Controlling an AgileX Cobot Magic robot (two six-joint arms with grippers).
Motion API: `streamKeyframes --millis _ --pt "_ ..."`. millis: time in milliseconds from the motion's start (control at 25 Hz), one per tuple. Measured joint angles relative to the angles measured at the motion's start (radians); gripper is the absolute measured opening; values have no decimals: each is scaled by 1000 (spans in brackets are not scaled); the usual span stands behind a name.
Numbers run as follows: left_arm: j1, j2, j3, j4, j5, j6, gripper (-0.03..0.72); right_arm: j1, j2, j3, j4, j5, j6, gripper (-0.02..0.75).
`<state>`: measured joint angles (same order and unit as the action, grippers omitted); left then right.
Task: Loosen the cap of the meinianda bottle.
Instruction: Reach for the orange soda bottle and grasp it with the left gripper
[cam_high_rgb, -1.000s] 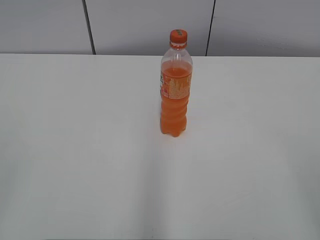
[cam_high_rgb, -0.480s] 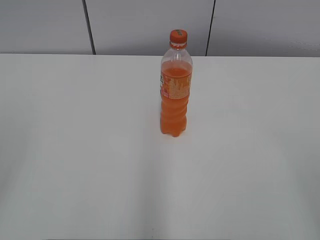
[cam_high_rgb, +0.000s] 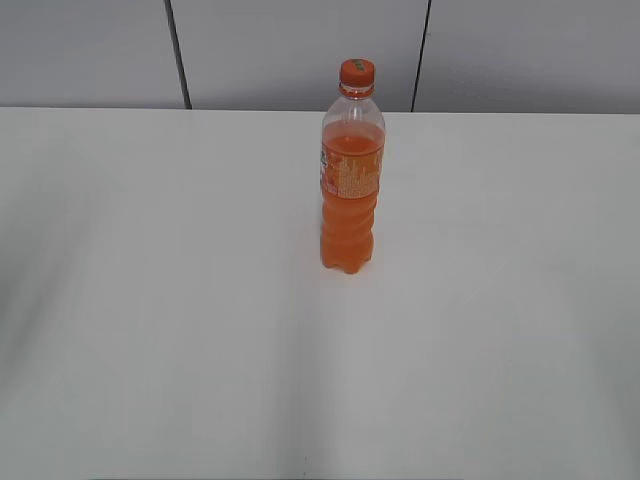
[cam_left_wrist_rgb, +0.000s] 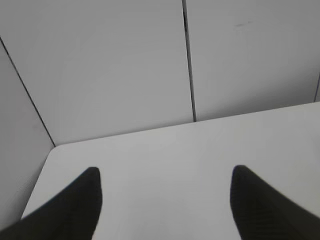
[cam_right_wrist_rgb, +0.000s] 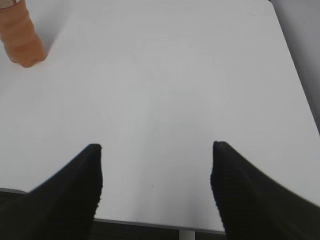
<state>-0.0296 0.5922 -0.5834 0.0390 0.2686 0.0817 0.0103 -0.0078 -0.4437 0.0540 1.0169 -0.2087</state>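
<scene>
The meinianda bottle stands upright on the white table, a little right of centre toward the back. It is clear plastic with orange soda and an orange label band. Its small orange cap sits on top. The bottle's ribbed base also shows at the top left of the right wrist view. My left gripper is open and empty, over the table's far left corner. My right gripper is open and empty, near the table's front edge, far from the bottle. Neither gripper shows in the exterior view.
The white table fills the exterior view. Grey wall panels rise behind its back edge. The table's front edge lies under my right gripper, and its right edge runs along that view.
</scene>
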Motion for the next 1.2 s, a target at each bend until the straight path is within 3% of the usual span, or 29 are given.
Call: streamKeyframes --millis 440,1200 --pt "0 354 0 10 -399 0 491 0 0 0 0 0 0 511" --pt "0 692 0 10 -730 0 491 0 0 0 0 0 0 511"
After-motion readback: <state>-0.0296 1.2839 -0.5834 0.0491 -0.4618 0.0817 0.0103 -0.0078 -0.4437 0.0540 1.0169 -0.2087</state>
